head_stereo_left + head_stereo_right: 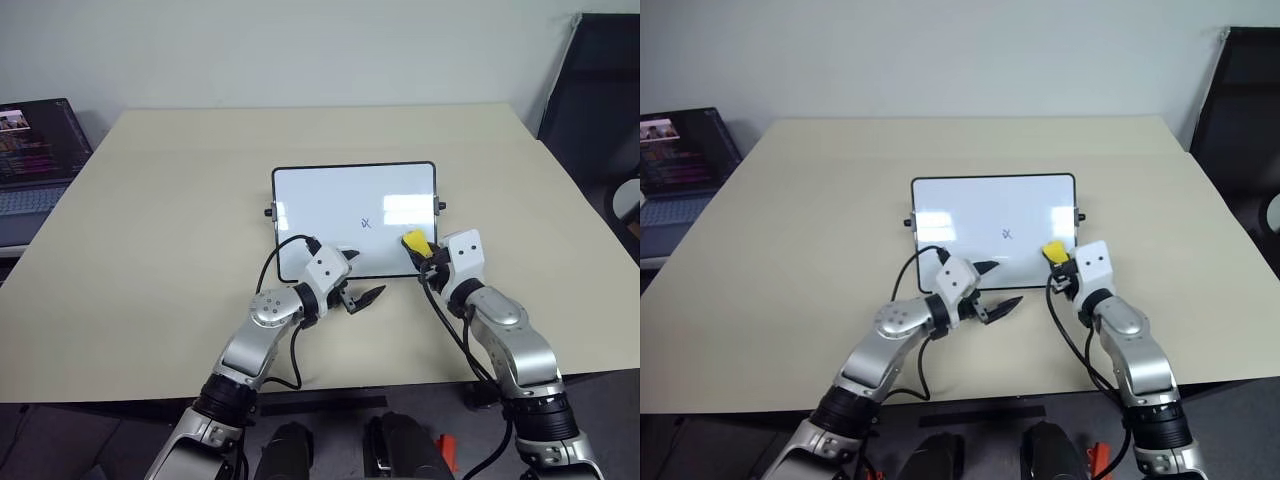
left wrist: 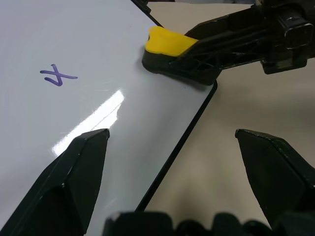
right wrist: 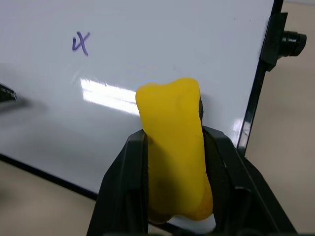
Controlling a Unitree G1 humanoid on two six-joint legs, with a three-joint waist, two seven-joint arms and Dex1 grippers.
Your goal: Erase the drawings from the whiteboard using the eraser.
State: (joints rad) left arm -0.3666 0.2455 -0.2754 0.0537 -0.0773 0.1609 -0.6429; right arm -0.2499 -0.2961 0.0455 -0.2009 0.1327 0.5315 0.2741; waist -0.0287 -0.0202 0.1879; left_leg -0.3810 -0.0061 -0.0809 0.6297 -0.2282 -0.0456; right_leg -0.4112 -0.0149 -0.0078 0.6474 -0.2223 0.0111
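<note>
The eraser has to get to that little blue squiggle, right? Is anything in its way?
Nothing visible. The right gripper holds the eraser over the whiteboard near its right edge, and only bare white board lies between it and the squiggle. The open left gripper sits at the near edge, off that path.

We see the whiteboard [image 1: 340, 205] glossy and smooth (it mirrors the light), the yellow eraser [image 3: 174, 147] matt and soft-looking, the table [image 1: 150, 250] matt.

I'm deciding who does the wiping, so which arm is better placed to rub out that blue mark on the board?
The right. Its hand already grips the small yellow eraser block over the glossy white board, near the blue squiggle. The left hand is open and empty at the board's near edge.
</note>
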